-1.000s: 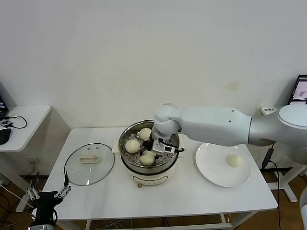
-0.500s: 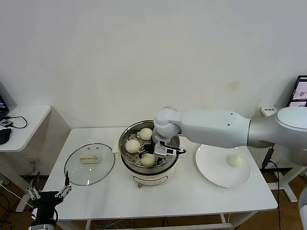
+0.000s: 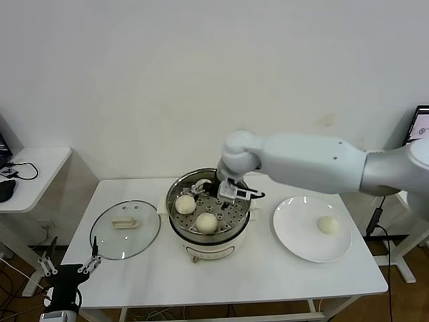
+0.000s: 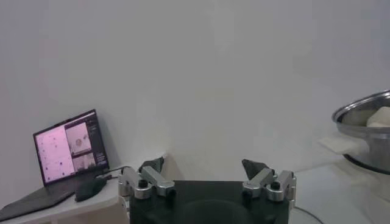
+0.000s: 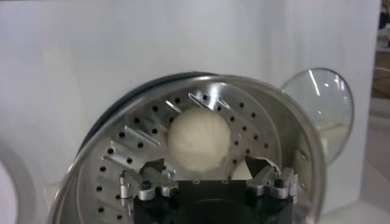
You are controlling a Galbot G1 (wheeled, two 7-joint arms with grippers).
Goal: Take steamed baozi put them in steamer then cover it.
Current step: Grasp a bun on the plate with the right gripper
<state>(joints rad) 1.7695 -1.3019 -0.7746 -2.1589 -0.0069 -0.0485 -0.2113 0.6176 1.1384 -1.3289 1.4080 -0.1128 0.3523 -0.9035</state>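
The right claw [image 3: 201, 185] is held released over the steamer [image 3: 208, 236], where three steamed baozi [image 3: 206, 222] are visible, one left on the plate [image 3: 301, 249]; the cover [image 3: 125, 229] lies aside on the desk [image 3: 268, 278], and the left claw [image 3: 68, 270] is parked open below its edge.

Head view: high, looking forward and down over the whole surface [image 3: 268, 268].
Left wrist view: low beside the surface, facing level toward a wall.
Right wrist view: close above the steamer [image 5: 201, 128] (all three share it [image 3: 206, 215] [image 4: 365, 131]).
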